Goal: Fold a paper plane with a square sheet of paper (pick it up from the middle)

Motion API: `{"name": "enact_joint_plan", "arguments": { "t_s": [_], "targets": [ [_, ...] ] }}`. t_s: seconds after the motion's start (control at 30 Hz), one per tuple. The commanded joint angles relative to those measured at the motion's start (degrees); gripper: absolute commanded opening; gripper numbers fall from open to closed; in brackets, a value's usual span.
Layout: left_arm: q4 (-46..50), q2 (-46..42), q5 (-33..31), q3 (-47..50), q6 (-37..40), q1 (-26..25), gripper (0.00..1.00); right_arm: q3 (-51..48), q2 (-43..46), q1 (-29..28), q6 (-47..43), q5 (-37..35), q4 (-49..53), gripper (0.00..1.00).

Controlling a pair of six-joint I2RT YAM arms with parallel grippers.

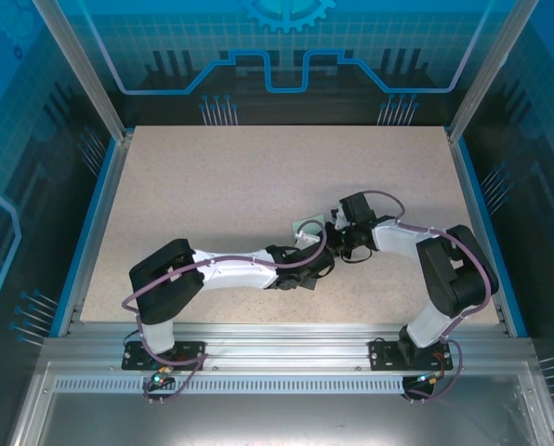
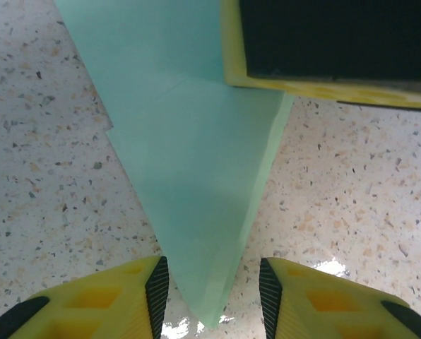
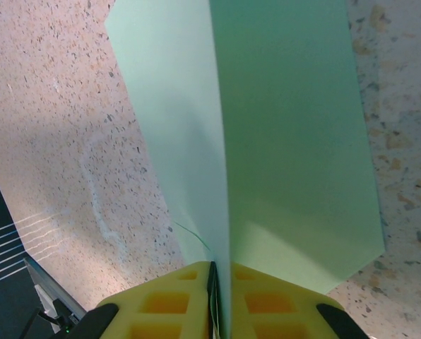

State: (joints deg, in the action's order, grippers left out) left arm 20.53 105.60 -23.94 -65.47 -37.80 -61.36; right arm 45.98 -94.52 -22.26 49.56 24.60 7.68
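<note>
The pale mint-green sheet of paper (image 1: 307, 225) lies folded into a narrow pointed plane shape on the speckled table (image 1: 212, 186). In the left wrist view its layered point (image 2: 196, 176) reaches down between the fingers of my left gripper (image 2: 213, 282), which is open; the pads stand either side of the tip without pinching it. My right gripper (image 3: 221, 272) is shut on the raised lengthwise crease of the paper (image 3: 288, 141), whose wings spread to both sides. One yellow finger of the right gripper (image 2: 323, 42) presses on the paper's wide end. From above, both grippers, left (image 1: 325, 251) and right (image 1: 336, 226), meet at the paper.
Blue side rails (image 1: 96, 218) and the aluminium front frame (image 1: 277, 339) border the table. Both arms are bent inward toward the middle, the left arm (image 1: 221, 269) and the right arm (image 1: 444, 269).
</note>
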Motion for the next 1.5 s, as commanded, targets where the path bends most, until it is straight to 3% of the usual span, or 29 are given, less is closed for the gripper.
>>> {"name": "enact_joint_plan", "arguments": {
  "t_s": [0.0, 0.2, 0.43, 1.07, 1.17, 1.47],
  "targets": [
    [2.16, 2.12, -4.16, -2.22, -2.34, -0.68, 0.42, 1.29, -0.99, -0.98, 0.36, 0.40, 0.67, 0.12],
    [2.19, 3.64, -4.43, -2.86, -3.27, -1.13, 0.38, 1.90, -1.20, -0.78, 0.01, 0.51, 1.24, 0.14],
    [2.85, 4.76, -5.43, -3.46, -3.81, -1.13, 0.27, 2.96, -0.83, -0.59, -1.25, 0.31, 2.69, 0.18],
    [2.19, 4.14, -5.75, -2.21, -5.09, -1.16, 0.13, 6.83, -2.06, -0.06, -5.98, 0.78, 6.72, 0.22],
    [-0.04, 3.11, -4.45, -0.50, -5.18, -0.86, 0.11, 7.27, -1.81, -0.06, -6.99, 1.06, 7.20, 0.24],
    [-15.25, -2.71, 6.29, 10.17, -6.61, 2.90, 0.09, 6.17, 4.73, 0.28, -11.37, -1.94, 9.71, 0.45]
  ]
}}
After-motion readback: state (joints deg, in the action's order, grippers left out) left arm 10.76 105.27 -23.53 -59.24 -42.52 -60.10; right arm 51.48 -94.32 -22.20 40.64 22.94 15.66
